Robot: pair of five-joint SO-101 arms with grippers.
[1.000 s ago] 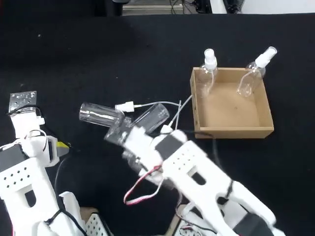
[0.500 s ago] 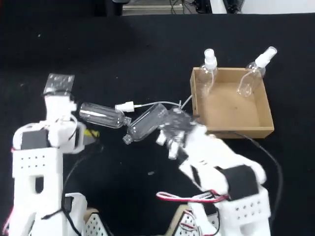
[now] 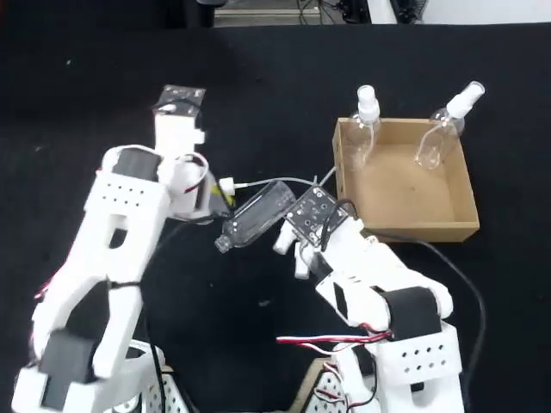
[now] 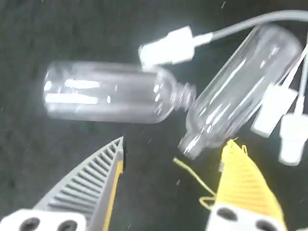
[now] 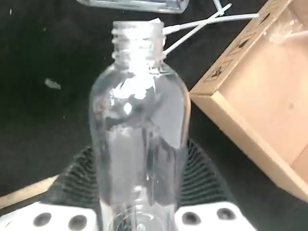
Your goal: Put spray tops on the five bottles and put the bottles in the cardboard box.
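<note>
An uncapped clear bottle [image 5: 139,120] is clamped by its body in the right end effector [image 5: 139,190]. The threaded neck is free and points away from the wrist, with the cardboard box [image 5: 231,57] near. The left end effector [image 4: 175,144] is held with its jaws apart above two more uncapped bottles on the black tabletop [image 3: 103,69] — a flat-lying bottle [image 4: 110,91] and a slanted bottle [image 4: 240,91] whose mouth is near the first one's neck. Loose spray tops [image 4: 173,45] lie close by, thin tubes trailing. Two capped bottles [image 3: 363,129] are already stood at the box's far wall.

The bottles are judged light, thin-walled and slick, likely to roll and to give if squeezed hard — a hold around the mid-body is best, with the threads kept clear. A spray top is better taken by its head, since the tube looks limp.
</note>
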